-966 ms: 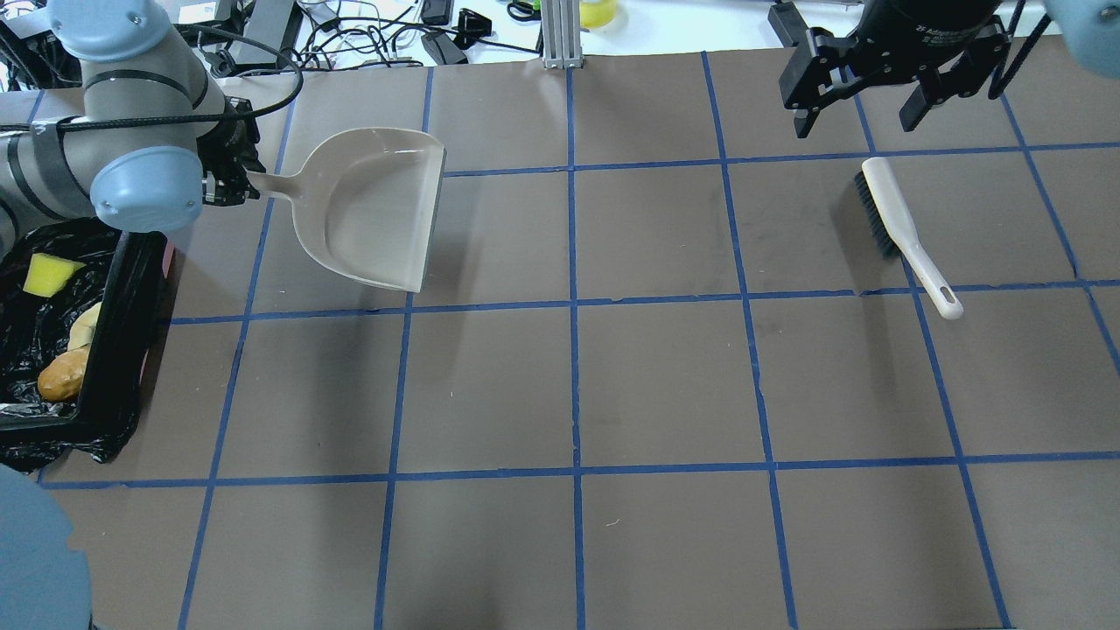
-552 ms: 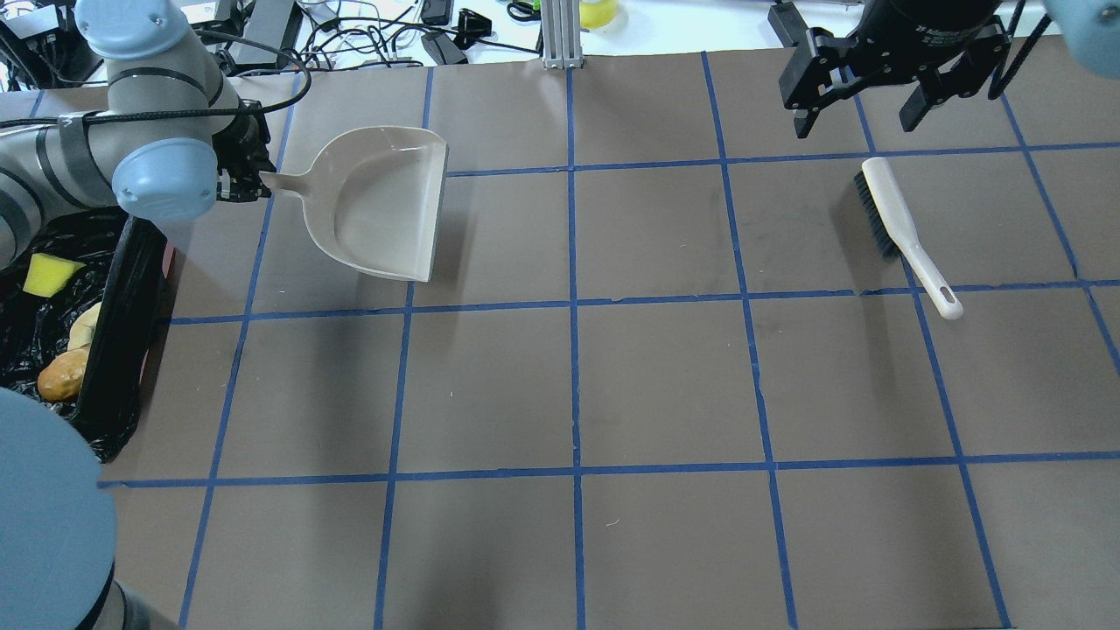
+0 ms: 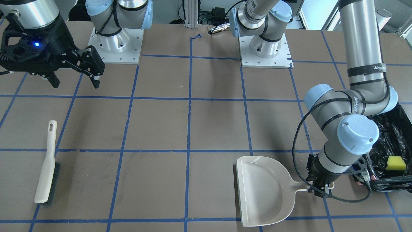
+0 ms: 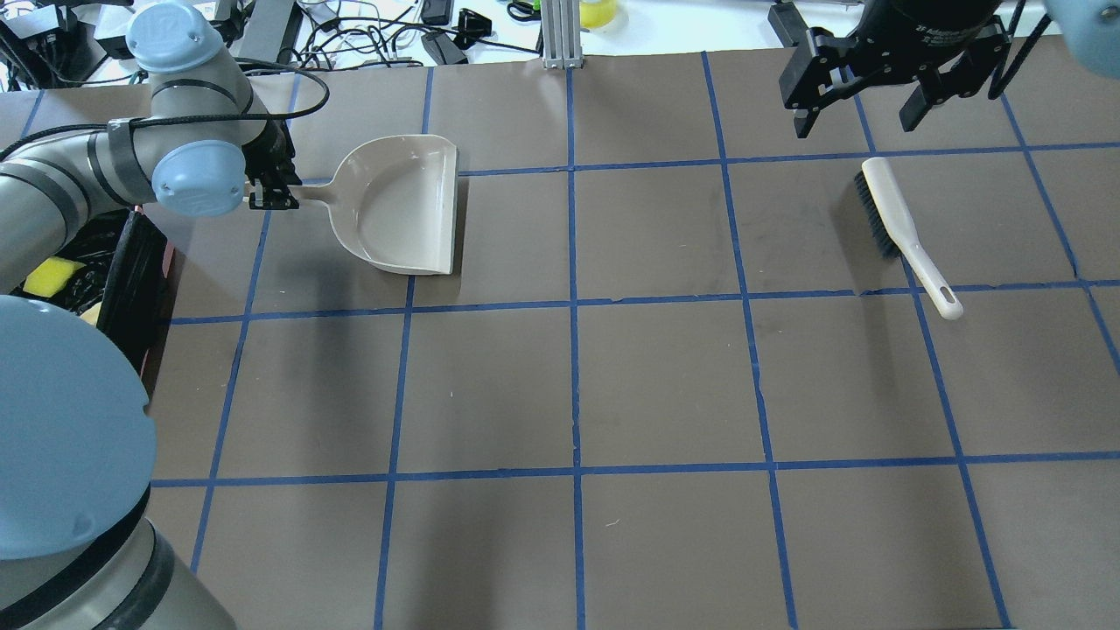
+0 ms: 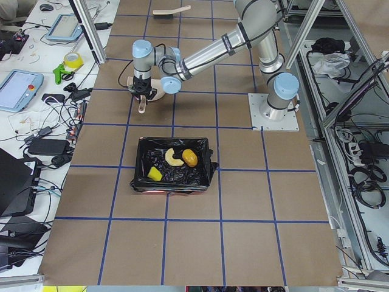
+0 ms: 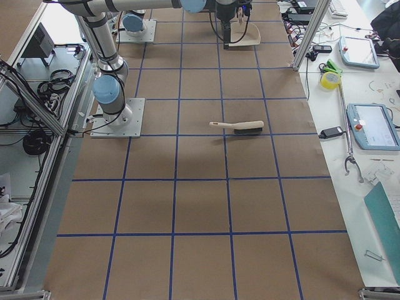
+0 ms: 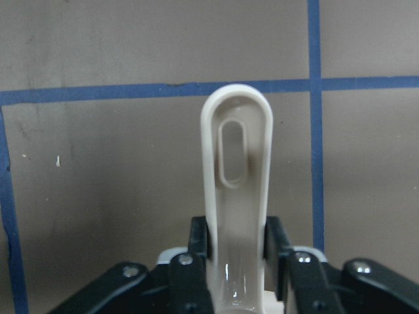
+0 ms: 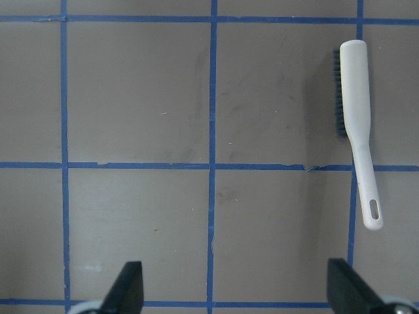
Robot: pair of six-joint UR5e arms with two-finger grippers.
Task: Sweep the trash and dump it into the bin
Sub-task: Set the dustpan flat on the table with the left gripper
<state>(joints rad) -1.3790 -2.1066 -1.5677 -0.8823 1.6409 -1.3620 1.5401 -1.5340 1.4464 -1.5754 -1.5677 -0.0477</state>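
The black-lined bin [image 5: 138,163] stands at the table's left end and holds the trash: the croissant [image 5: 174,159], the yellow sponge [image 5: 154,174] and the tan oval lump [image 5: 189,157]. The bin [image 4: 131,262] is mostly hidden under my left arm in the overhead view; the sponge [image 4: 51,276] shows there. My left gripper [image 4: 273,197] is shut on the handle [image 7: 236,163] of the beige dustpan [image 4: 402,206], which is held flat and empty above the table, to the bin's right. My right gripper [image 4: 862,109] is open and empty, hovering above the beige hand brush [image 4: 901,232].
The hand brush [image 8: 357,118] lies on the brown mat at the far right, bristles to its left. The sponge [image 3: 396,163] shows in the bin [image 3: 394,129] in the front-facing view. Cables and tools lie beyond the table's far edge.
My left arm has carried the dustpan away from the bin, a little to the right, and lowered it toward the table. The right arm and brush have not moved.
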